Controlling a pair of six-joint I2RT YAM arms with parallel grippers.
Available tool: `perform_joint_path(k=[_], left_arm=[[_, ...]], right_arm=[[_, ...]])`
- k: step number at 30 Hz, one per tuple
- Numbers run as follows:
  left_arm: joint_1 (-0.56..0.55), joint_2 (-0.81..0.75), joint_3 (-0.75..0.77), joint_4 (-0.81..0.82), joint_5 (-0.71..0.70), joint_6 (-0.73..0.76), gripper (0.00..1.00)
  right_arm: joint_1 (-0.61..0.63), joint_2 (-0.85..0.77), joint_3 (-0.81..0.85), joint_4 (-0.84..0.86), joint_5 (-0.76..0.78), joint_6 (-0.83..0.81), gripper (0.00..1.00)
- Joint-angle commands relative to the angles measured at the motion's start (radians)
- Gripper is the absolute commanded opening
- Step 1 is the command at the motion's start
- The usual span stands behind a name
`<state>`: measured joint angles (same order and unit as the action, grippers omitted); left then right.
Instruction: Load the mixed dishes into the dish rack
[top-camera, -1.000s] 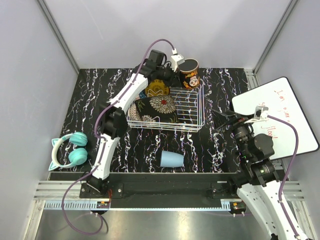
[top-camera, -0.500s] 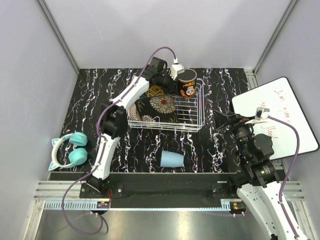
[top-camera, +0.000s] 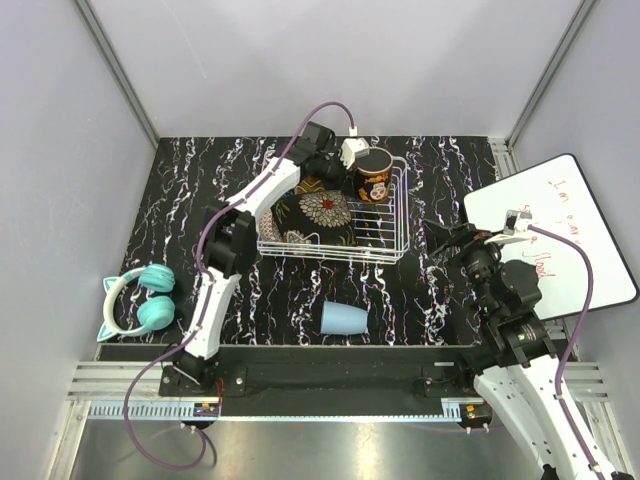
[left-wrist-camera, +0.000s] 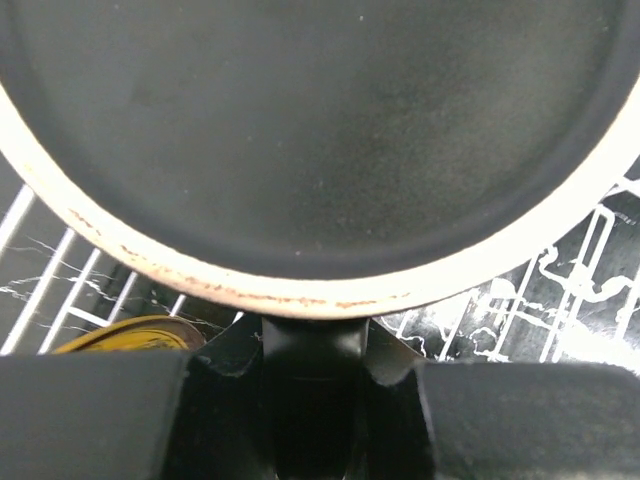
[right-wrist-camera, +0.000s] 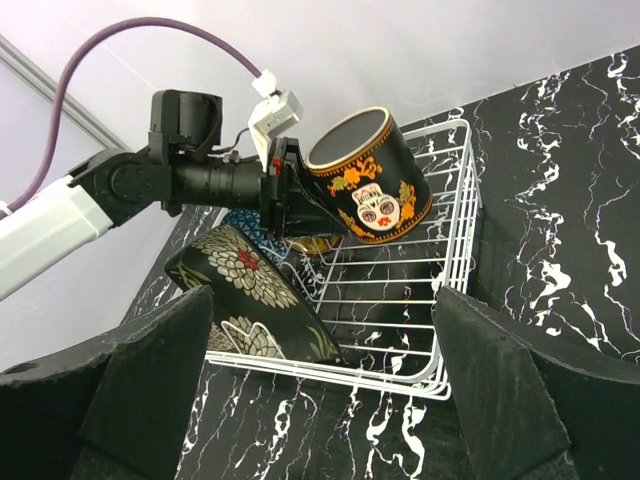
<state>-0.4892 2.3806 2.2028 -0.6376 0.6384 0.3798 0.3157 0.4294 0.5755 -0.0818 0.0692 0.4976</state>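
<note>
Jaws on mug (top-camera: 374, 180) near rack's (top-camera: 330, 253) rim

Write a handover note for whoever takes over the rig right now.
Left gripper: shut on the mug by its handle, mug tilted over the rack's far right part, not released.
Right gripper: open, holding nothing, right of the rack.
Done: black plate and yellow plate are in the rack.
Left: set the mug down, then load the cup lying on the table near the rack. Bowls unclear; check.
</note>
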Motion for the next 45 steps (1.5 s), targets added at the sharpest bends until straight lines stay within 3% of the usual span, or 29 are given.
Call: perform_joint_path(k=[1,21,24,27,29,31,33,38,45], left_arm=[[0.001,-0.029,-0.001,0.139,0.050,0.042,0.00],[-0.029,0.022,-0.031,0.179,0.012,0.087,0.01],[-0.028,0.022,-0.046,0.177,0.001,0.096,0.13],[-0.028,0.025,-0.052,0.165,-0.006,0.102,0.15],[-0.029,0.028,-0.054,0.153,-0.008,0.106,0.27],[-0.029,0.022,-0.055,0.148,-0.009,0.110,0.51],[-0.031,0.019,-0.057,0.142,-0.022,0.116,0.61],[-0.032,-0.003,-0.061,0.136,-0.040,0.128,0.99],[-0.031,-0.064,-0.049,0.136,-0.051,0.103,0.99]], right_arm=[[-0.001,0.011,0.044,0.004,0.014,0.006,1.00],[-0.001,0.017,0.055,0.001,0.007,0.019,1.00],[-0.001,0.017,0.060,-0.006,0.006,0.016,1.00],[0.000,0.014,0.067,-0.013,0.003,0.012,1.00],[-0.001,0.012,0.070,-0.021,0.006,0.010,1.00],[-0.001,0.008,0.069,-0.024,0.006,0.010,1.00],[-0.001,0.005,0.070,-0.027,0.006,0.012,1.00],[-0.001,-0.011,0.064,-0.033,0.007,0.018,1.00],[-0.001,-0.018,0.070,-0.071,0.007,0.012,1.00]])
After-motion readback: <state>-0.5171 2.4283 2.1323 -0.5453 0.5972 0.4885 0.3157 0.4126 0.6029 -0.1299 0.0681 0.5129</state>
